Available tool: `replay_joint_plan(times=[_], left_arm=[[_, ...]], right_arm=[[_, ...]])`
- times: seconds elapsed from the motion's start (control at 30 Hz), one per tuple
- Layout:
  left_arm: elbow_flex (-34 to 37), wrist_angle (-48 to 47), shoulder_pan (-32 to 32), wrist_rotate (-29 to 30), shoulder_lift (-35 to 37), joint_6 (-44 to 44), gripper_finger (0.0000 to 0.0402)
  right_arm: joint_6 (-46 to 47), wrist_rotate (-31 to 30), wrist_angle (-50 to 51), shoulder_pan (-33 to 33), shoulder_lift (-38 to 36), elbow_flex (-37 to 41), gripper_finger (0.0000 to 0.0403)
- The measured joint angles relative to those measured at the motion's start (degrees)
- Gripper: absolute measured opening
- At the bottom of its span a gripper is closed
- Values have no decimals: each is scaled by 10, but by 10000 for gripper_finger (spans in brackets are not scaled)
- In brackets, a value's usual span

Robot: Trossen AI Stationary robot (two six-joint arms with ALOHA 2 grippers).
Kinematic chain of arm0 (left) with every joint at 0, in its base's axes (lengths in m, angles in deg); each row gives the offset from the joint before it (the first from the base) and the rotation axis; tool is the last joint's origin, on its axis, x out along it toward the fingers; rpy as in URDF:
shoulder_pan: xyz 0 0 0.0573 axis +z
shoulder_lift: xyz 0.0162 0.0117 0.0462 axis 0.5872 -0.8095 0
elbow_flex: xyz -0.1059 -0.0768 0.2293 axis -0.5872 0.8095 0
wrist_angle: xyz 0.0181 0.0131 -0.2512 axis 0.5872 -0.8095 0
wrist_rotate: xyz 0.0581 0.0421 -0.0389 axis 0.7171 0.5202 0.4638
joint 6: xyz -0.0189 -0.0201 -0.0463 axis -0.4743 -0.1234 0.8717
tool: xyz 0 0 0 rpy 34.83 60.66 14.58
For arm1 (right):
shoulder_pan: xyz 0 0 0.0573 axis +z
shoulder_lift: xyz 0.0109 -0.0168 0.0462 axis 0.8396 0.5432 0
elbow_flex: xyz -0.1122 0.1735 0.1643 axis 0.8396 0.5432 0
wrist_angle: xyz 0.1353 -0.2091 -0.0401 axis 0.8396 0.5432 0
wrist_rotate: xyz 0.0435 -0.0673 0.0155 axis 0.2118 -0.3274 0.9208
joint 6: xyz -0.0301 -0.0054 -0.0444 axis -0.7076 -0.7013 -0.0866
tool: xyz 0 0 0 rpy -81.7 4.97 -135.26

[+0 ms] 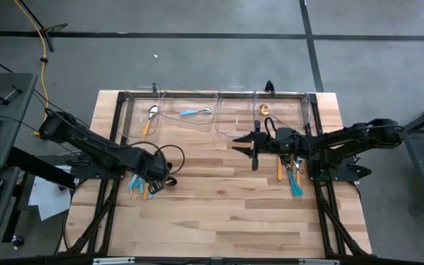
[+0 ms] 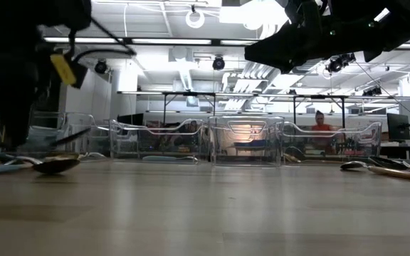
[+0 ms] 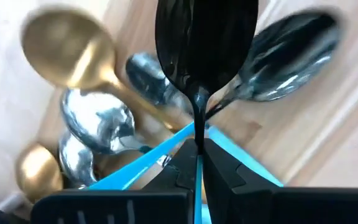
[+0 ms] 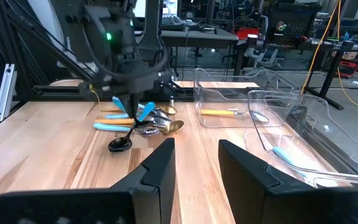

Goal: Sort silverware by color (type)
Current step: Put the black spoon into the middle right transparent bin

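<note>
A pile of silverware (image 1: 140, 185) lies at the table's left: gold spoons (image 3: 67, 50), silver-headed spoons (image 3: 98, 121) with light-blue handles (image 3: 142, 163), and a dark spoon (image 3: 291, 56). My left gripper (image 1: 155, 179) stands over the pile, pointing down, shut on a black spoon (image 3: 204, 43). My right gripper (image 1: 250, 147) hovers open at mid-table, level, with nothing between its fingers (image 4: 160, 168). More silverware (image 1: 293, 175) lies under the right arm. My left gripper pinches the black spoon at its thin neck (image 3: 199, 115), just behind the bowl, between its two fingertips (image 3: 219, 163). The fingers come from above, pointing down. The bowl (image 4: 120, 144) sticks out past the fingertips, low over the table; whether it touches the wood cannot be told.
A row of clear plastic bins (image 1: 219, 110) stands along the far edge. They hold an orange-handled spoon (image 1: 149, 118), a light-blue-handled spoon (image 1: 196, 112) and a gold spoon (image 1: 265, 110). Bare wood lies between the arms and toward the near edge (image 1: 219, 221).
</note>
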Motion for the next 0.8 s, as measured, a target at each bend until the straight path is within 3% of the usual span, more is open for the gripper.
replay_joint_plan(times=[0.17, 0.3, 0.43, 0.57, 0.8], left_arm=[[-67, -18, -2, 48, 12, -54, 1], [-83, 60, -15, 157, 45, -126, 1], [-49, 241, -20, 237, 85, -232, 1], [23, 490, -8, 256, 111, -363, 1], [156, 879, 84, 148, 95, -480, 0]], right_arm=[[6, 0, 0, 0, 0, 0, 108], [6, 0, 0, 0, 0, 0, 108], [6, 0, -2, 0, 0, 0, 108], [6, 0, -6, 0, 0, 0, 108], [11, 0, -38, 0, 0, 0, 108]])
